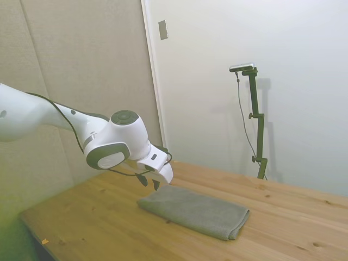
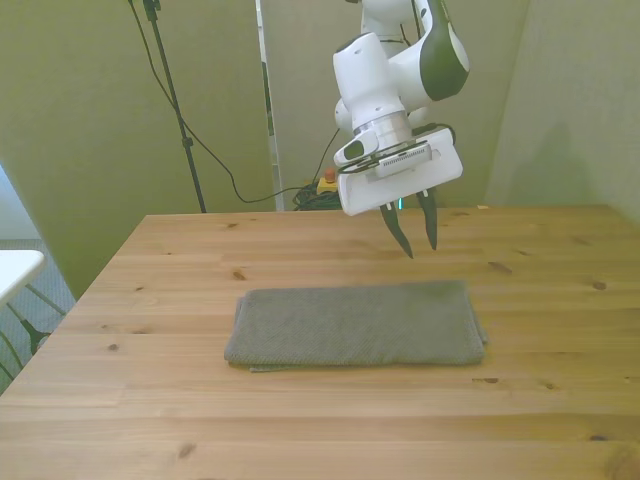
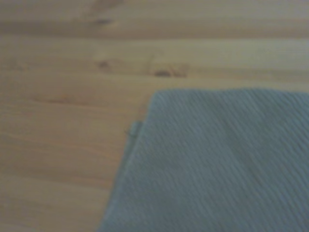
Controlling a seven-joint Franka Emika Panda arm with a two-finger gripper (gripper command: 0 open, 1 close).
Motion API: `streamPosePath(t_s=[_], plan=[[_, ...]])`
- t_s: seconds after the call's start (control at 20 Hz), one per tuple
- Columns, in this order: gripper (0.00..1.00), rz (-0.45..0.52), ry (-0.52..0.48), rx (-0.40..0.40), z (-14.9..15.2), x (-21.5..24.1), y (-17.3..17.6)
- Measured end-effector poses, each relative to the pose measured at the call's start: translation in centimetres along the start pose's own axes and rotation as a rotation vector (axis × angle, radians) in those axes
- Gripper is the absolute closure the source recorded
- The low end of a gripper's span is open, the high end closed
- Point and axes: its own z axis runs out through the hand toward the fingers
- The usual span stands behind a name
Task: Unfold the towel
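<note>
Towel [image 2: 357, 325] is lying folded flat on the wooden table [image 2: 300, 430], w/ nothing gripping it. Gripper [image 2: 419, 232] is hanging in the air above the table, jaws parted by a narrow gap and holding nothing; its two dark fingers [image 2: 401, 232] are pointing down, tips clear of the cloth. In the front view the gripper is sitting just beyond the towel's far edge, toward the front view's right end of it. In the side view the gripper [image 1: 150, 182] is hovering right over the towel's [image 1: 194, 211] near-left corner, not touching.

Towel is showing as a long grey-green rectangle, folded in layers: doubled edges are visible at the front view's left end & along its near side, and a rounded fold is showing at the end farthest from the arm in the side view. Wrist view, blurry, is catching one corner of the towel [image 3: 217, 164] w/ a lower layer peeking out at the edge, bare table [image 3: 67, 96] beside it.

White arm [image 1: 32, 114] is reaching in low over the table [image 1: 98, 217], wrist bent downward. Towel is resting roughly mid-table, well apart from every table edge.
</note>
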Motion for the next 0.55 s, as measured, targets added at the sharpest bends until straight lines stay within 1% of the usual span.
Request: streamPosePath(t_s=[0.2, 0.3, 0.35, 0.4, 0.55], plan=[[0.0, 0.066, -0.009, -0.215, 0.5, -0.9, 1.5], [0.0, 0.113, -0.006, -0.308, -0.2, -2.1, 1.4], [0.0, 0.133, 0.001, -0.331, -0.9, -3.1, 0.9], [0.0, 0.138, 0.007, -0.336, -1.9, -4.3, 0.1], [0.0, 0.126, 0.023, -0.327, -5.5, -8.3, -1.5]])
